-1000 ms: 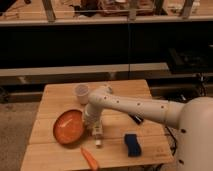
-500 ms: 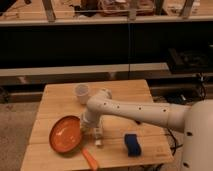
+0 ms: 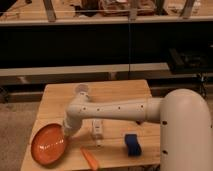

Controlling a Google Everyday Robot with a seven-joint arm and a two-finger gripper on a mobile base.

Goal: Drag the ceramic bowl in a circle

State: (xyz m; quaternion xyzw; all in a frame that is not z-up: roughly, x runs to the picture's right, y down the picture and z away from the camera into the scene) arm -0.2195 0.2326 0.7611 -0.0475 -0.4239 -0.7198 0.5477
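ceramic bowl [image 3: 47, 145] sits lower left near the surface [image 3: 120, 92] edge, gripper [image 3: 65, 131] at its right rim, open or closed can't tell; a wide leftward arc could shove it off.

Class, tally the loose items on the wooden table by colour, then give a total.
Orange: 2, ceramic bowl and carrot-shaped piece
Blue: 1, block
White: 1, small object
Clear: 1, cup
Black: 1, marker
Total: 6
The gripper is at the bowl's rim, on the side toward the small object.
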